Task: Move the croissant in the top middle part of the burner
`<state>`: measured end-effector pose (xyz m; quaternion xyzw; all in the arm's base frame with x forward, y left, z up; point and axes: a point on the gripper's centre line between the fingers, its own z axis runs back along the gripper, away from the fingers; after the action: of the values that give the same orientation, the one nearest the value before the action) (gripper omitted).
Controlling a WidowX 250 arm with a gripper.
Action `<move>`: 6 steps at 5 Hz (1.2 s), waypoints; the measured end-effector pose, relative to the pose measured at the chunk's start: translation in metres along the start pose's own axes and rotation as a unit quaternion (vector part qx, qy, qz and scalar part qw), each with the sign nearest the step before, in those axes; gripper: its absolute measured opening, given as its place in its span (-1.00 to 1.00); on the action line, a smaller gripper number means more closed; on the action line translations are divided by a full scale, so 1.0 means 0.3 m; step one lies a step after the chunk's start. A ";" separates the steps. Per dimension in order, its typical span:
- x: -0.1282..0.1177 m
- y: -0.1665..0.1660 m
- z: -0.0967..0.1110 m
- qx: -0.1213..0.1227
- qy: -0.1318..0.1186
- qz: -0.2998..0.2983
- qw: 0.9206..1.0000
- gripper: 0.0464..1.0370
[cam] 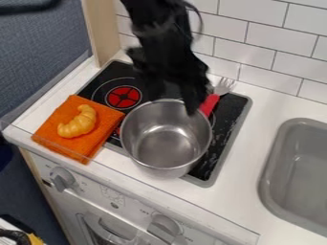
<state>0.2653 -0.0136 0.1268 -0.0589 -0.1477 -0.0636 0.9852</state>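
Note:
The black gripper (190, 98) hangs down from the top edge, over the back of the stove and close to the pot's rear rim. Whether it holds anything cannot be made out. The yellow-orange croissant (78, 122) lies on a folded orange cloth (93, 147) at the stove's left front corner, well to the left of the gripper. Behind the cloth's right part, the black burner top (101, 91) shows a red ring (124, 97); the arm covers part of its top middle area.
A metal pot (166, 139) stands on the stove's middle and right. A fork with a red handle (209, 104) lies behind it, beside the gripper. The grey sink (275, 162) is at the right, the tiled wall (268, 43) behind.

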 end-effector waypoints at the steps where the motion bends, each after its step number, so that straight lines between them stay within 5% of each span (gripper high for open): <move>1: -0.057 0.127 0.042 0.029 0.026 0.018 0.999 0.93; 2: -0.109 0.269 0.065 0.059 0.035 0.040 0.997 0.93; 3: -0.156 0.386 0.036 0.065 0.068 0.065 0.993 0.93; 5: -0.183 0.487 -0.088 0.081 0.126 0.063 0.987 0.93; 6: -0.175 0.491 -0.133 0.094 0.134 0.064 0.984 0.93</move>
<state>0.2476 0.1316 0.0590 0.0340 -0.0154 0.0063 0.9993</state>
